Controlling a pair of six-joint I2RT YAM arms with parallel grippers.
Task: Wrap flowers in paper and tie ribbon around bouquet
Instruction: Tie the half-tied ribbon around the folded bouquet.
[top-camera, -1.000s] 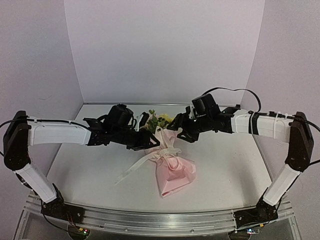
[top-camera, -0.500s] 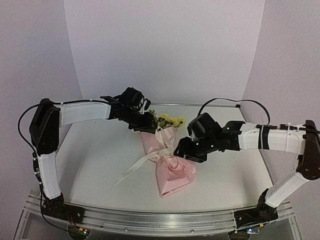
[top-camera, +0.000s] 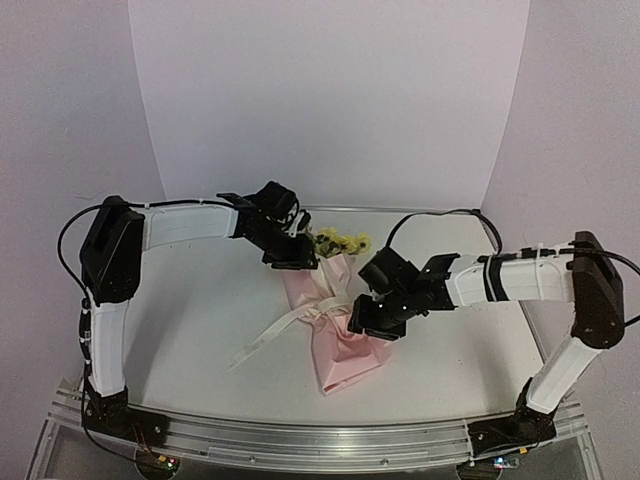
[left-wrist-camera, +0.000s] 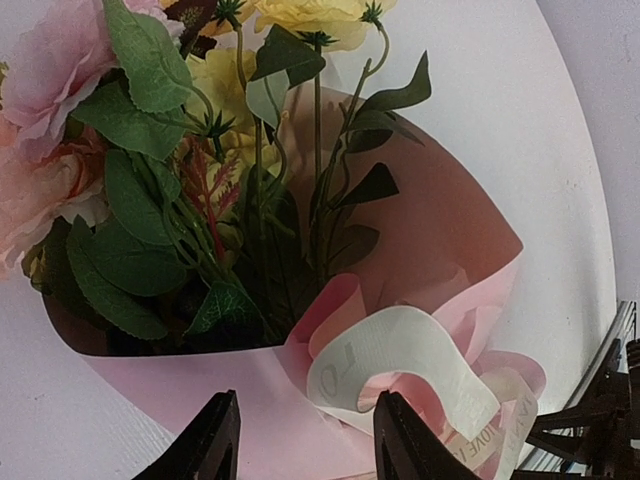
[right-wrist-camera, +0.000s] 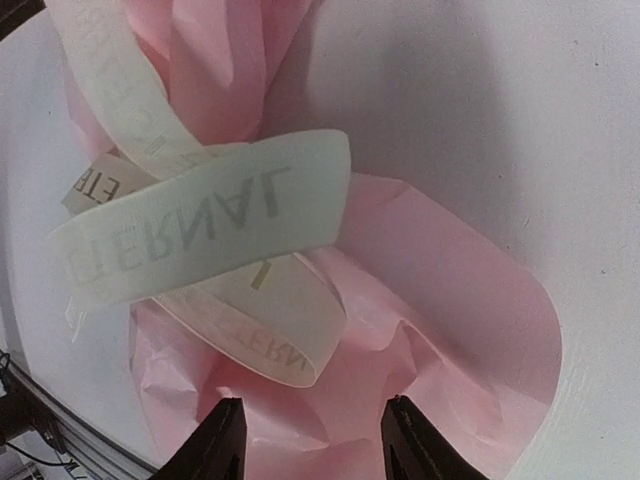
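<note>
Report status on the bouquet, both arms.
Left gripper open, empty, at the bloom end. Right gripper open, by the ribbon loops. Bouquet flat on table, wrapped, ribbon around its waist. Nothing blocking.

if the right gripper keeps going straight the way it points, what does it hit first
Probably the pink paper, crumpled just ahead of the right gripper, between its open jaws; the ribbon loop lies further along. Depth is hard to judge here.

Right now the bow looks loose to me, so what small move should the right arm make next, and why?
Probably lower the right jaws onto the ribbon loop and close, to pull the knot snug: they stand open over it, holding nothing, and the loops lie slack on the paper.
</note>
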